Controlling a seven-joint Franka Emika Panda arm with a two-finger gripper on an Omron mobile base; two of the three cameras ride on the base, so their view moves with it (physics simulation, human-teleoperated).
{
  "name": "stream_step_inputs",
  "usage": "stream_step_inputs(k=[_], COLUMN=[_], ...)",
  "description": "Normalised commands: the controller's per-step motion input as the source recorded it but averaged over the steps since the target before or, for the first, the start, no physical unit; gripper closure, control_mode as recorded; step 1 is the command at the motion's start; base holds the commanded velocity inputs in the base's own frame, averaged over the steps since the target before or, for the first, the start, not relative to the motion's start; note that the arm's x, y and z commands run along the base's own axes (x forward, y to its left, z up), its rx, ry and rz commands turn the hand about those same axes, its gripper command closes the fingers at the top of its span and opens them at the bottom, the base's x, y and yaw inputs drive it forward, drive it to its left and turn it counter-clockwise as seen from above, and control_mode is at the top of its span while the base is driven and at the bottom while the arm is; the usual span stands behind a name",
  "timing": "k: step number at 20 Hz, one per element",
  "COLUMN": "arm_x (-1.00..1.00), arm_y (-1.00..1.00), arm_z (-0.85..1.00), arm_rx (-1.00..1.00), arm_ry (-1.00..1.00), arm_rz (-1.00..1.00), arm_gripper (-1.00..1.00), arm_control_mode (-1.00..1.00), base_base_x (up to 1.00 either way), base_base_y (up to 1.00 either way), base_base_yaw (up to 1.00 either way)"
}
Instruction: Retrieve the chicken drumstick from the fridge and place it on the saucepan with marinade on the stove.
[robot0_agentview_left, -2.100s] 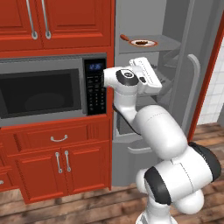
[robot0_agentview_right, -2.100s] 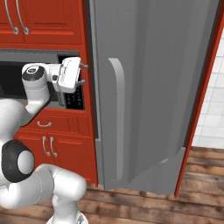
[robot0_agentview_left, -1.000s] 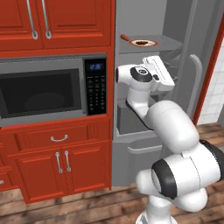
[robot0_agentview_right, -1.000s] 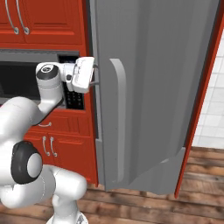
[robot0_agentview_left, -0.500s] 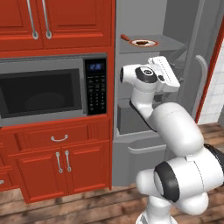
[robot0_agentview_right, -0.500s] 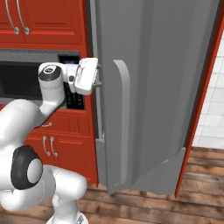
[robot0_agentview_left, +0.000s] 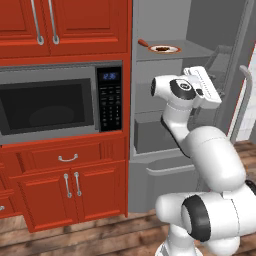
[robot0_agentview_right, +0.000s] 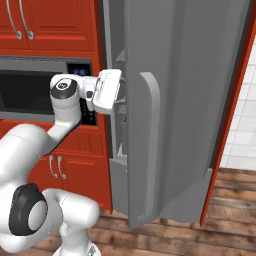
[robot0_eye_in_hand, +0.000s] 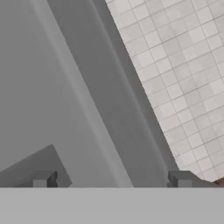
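The hand (robot0_eye_in_hand: 111, 179) is spread as wide as it goes and holds nothing; its two dark fingertips (robot0_eye_in_hand: 43, 178) rise far apart at the bottom of the hand view, with only a grey inner panel of the fridge (robot0_agentview_right: 190, 100) and pale wall tile beyond them. In the left base view the hand sits right of centre, at the fridge opening, just beside the door's inner edge and below the upper shelf.

The chicken drumstick (robot0_agentview_left: 161, 49) lies in a white pan with an orange rim and handle on that shelf, at the upper centre of the frame, above the hand and well apart from it. It looks small, light and lumpy, probably firm but somewhat slippery; pinching across its thick middle seems safest.
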Motion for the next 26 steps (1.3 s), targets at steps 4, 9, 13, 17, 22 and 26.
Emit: stream_step_inputs(k=[4,9,13,17,22,26], arm_x=[-0.4,-0.5,-0.52,-0.52,-0.51,-0.56], arm_y=[-0.47,-0.5,-0.47,-0.54,-0.6,-0.62], arm_z=[0.0,0.0,0.0,0.0,0.0,0.0], arm_rx=[0.0,0.0,0.0,0.0,0.0,0.0], arm_ry=[0.0,0.0,0.0,0.0,0.0,0.0], arm_rz=[0.0,0.0,0.0,0.0,0.0,0.0], arm_gripper=[-1.0,-1.0,-1.0,-1.0,-1.0,-1.0], arm_control_mode=[-1.0,-1.0,-1.0,-1.0,-1.0,-1.0], base_base_x=[0.0,0.0,0.0,0.0,0.0,0.0], base_base_y=[0.0,0.0,0.0,0.0,0.0,0.0], base_base_yaw=[0.0,0.0,0.0,0.0,0.0,0.0])
